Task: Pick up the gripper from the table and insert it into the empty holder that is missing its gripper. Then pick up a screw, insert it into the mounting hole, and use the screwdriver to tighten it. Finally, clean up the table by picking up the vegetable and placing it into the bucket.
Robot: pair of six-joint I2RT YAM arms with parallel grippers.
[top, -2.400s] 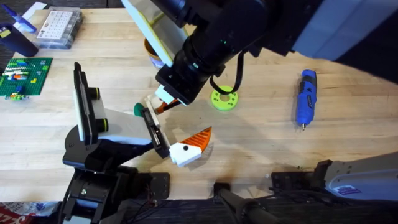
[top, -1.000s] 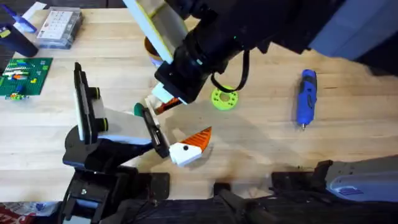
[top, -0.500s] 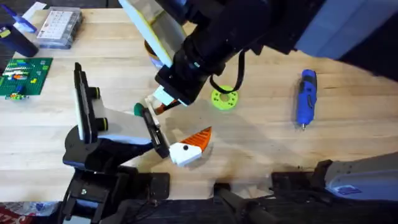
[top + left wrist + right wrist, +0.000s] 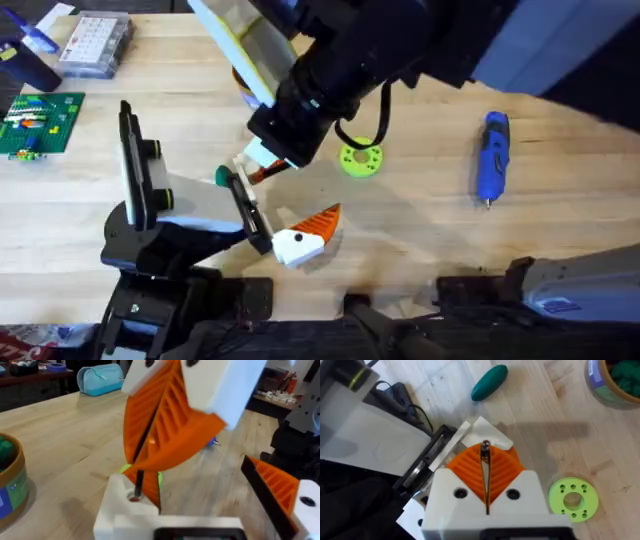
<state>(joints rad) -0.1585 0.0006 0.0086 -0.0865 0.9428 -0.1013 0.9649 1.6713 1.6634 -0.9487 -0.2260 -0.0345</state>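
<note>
The holder (image 4: 150, 195) stands at the lower left, its black bracket (image 4: 248, 212) toward the middle. The gripper (image 4: 132, 510), a white block with a mounting hole, sits at the bracket's far end. My right gripper (image 4: 486, 475) hangs over it, shut on a dark screw (image 4: 484, 450) whose tip (image 4: 139, 480) touches the hole. My left gripper (image 4: 210, 510) is open, and its orange finger (image 4: 305, 235) stands clear at the bracket's near end. The green vegetable (image 4: 222, 177) lies beside the bracket. The blue screwdriver (image 4: 493, 155) lies at the right. The bucket (image 4: 615, 382) holds green items.
A lime-green disc (image 4: 361, 160) lies right of the right gripper. A clear compartment box (image 4: 95, 43) and a green brick plate (image 4: 40, 122) sit at the far left. The right arm spans the table's upper middle, covering most of the bucket from above.
The right arm has wavered slightly over the holder's tip, with the screw still pinched. Nothing else has moved.
</note>
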